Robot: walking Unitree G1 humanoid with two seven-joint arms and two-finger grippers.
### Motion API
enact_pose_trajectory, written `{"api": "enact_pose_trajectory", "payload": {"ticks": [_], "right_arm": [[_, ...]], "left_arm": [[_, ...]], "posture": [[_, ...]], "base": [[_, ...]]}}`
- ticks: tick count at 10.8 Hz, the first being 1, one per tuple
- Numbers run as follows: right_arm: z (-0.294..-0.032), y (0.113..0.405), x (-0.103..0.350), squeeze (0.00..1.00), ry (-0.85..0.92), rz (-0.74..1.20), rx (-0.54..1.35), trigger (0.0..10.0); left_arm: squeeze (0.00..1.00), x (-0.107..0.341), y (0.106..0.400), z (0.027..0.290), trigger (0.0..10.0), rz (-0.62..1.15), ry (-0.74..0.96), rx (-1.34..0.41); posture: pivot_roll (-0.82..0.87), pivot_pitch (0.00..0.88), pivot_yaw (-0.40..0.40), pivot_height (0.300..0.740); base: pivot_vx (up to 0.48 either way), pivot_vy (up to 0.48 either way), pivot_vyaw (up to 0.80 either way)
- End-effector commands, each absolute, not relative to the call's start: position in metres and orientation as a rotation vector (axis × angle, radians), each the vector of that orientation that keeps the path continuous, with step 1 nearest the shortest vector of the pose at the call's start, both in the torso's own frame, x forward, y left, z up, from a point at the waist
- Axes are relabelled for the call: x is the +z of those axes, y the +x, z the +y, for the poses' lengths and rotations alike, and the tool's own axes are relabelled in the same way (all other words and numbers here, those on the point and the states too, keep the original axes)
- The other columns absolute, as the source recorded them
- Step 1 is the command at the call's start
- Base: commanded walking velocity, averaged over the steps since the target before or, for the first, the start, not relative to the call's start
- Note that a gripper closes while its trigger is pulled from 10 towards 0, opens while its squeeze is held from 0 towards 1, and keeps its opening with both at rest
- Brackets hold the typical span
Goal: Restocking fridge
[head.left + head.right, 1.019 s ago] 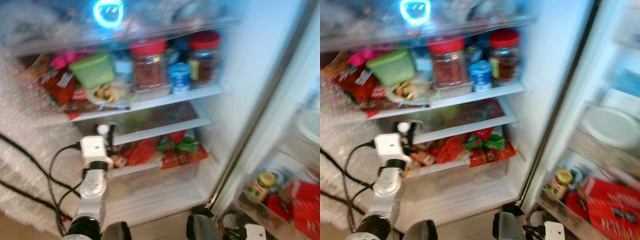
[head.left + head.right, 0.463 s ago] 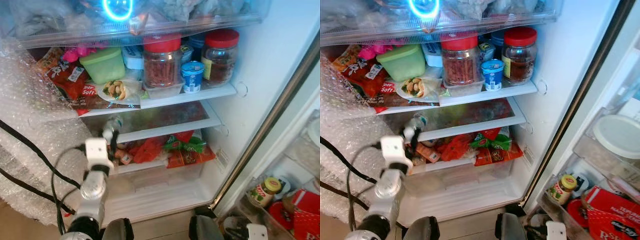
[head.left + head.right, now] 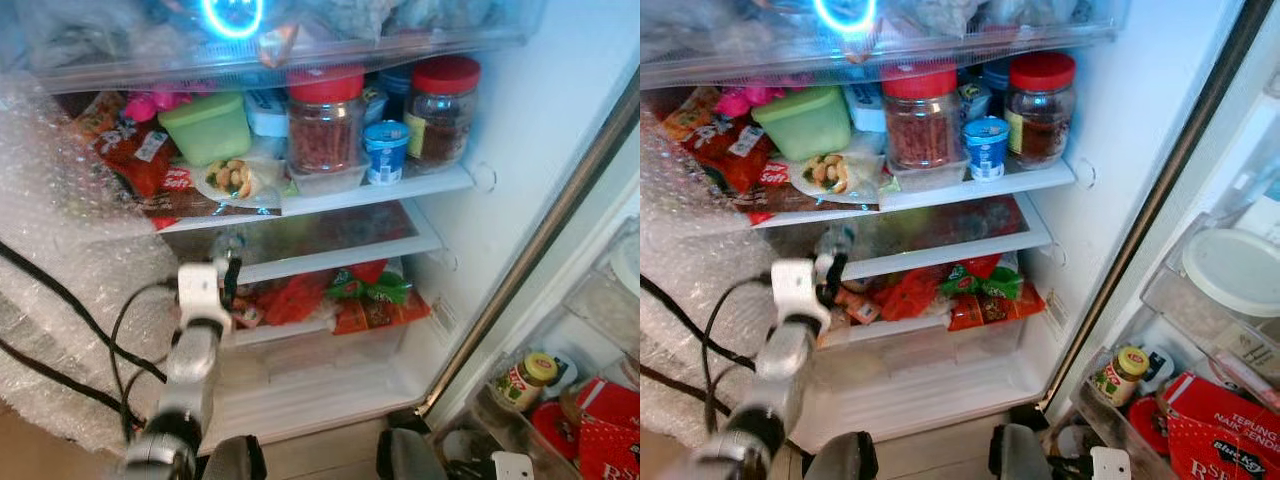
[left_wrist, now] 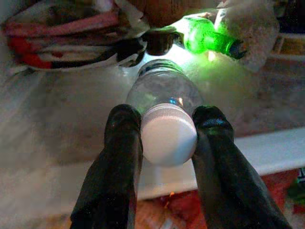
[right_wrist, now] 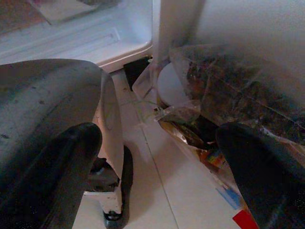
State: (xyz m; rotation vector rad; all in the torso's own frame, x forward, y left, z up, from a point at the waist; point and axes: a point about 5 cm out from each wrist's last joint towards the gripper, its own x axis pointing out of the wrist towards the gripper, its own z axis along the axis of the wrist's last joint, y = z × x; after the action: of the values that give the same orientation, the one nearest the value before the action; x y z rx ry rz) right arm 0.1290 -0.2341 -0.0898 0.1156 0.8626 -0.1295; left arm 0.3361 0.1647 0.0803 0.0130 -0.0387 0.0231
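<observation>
The fridge stands open before me. My left gripper [image 3: 229, 272] is shut on the white cap [image 4: 167, 134] of a clear plastic bottle [image 3: 226, 244]. The bottle lies on its side, its body [image 4: 163, 89] reaching over the middle glass shelf [image 3: 330, 238] at its left end. A green bottle [image 4: 208, 39] lies further back on that shelf. My right gripper [image 5: 157, 143] hangs low over the pale floor by the fridge's foot, open, with its fingers [image 5: 57, 157] wide apart and nothing between them.
The shelf above carries two red-lidded jars [image 3: 324, 118], a green box [image 3: 206, 126], a blue-and-white cup [image 3: 384, 152] and snack packs. Red and green packets [image 3: 345, 297] lie below. Bubble wrap [image 3: 70, 290] and black cables are at left. Door bins [image 3: 545, 385] at right hold a jar and red boxes.
The head view has steadied and shifted slightly. My left arm has come down and pushed the bottle a little further in over the middle shelf, still gripping its cap.
</observation>
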Motion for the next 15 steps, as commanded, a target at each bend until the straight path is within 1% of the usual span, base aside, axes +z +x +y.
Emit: {"api": "enact_pose_trajectory", "payload": {"ticks": [1,3,4,6,8,9,11,13,14,15], "right_arm": [[-0.231,0.132,-0.09,0.0,0.124,0.866,-0.129,10.0],[-0.231,0.132,-0.09,0.0,0.126,0.87,-0.137,10.0],[-0.231,0.132,-0.09,0.0,0.124,0.872,-0.138,10.0],[-0.231,0.132,-0.09,0.0,0.125,0.873,-0.141,10.0],[-0.231,0.132,-0.09,0.0,0.122,0.875,-0.136,10.0],[-0.232,0.132,-0.09,0.0,0.123,0.874,-0.137,10.0],[-0.232,0.131,-0.09,0.0,0.122,0.871,-0.14,10.0],[-0.232,0.131,-0.09,0.0,0.123,0.87,-0.14,10.0],[-0.231,0.13,-0.091,0.0,0.122,0.875,-0.138,10.0],[-0.23,0.129,-0.092,0.0,0.121,0.882,-0.136,10.0]], "left_arm": [[0.0,0.073,0.337,0.166,10.0,0.026,0.003,0.046],[0.0,0.078,0.346,0.164,10.0,0.057,-0.032,0.07],[1.0,0.078,0.347,0.164,10.0,0.063,-0.021,0.077],[1.0,0.079,0.346,0.161,10.0,0.037,-0.012,0.067],[1.0,0.092,0.345,0.153,10.0,-0.08,0.051,0.017],[1.0,0.095,0.344,0.151,10.0,-0.105,0.056,0.008],[1.0,0.104,0.33,0.14,10.0,-0.225,0.122,-0.065],[1.0,0.105,0.31,0.141,10.0,-0.279,0.143,-0.087],[0.0,0.105,0.297,0.147,10.0,-0.29,0.173,-0.08],[0.0,0.101,0.285,0.15,10.0,-0.267,0.169,-0.071]], "posture": [[-0.06,0.034,0.011,0.602],[-0.06,0.037,0.012,0.602],[-0.06,0.037,0.012,0.602],[-0.06,0.036,0.01,0.602],[-0.05,0.037,0.01,0.602],[-0.05,0.038,0.01,0.602],[-0.06,0.038,0.016,0.602],[-0.06,0.038,0.019,0.602],[-0.06,0.036,0.025,0.602],[-0.06,0.031,0.026,0.602]], "base": [[0.0,0.0,0.0],[0.0,0.0,0.0],[0.0,0.0,0.0],[0.0,0.0,0.0],[0.0,0.0,0.0],[0.0,0.0,0.0],[0.0,0.0,0.0],[0.0,0.0,0.0],[0.0,0.0,0.0],[0.0,0.0,0.0]]}}
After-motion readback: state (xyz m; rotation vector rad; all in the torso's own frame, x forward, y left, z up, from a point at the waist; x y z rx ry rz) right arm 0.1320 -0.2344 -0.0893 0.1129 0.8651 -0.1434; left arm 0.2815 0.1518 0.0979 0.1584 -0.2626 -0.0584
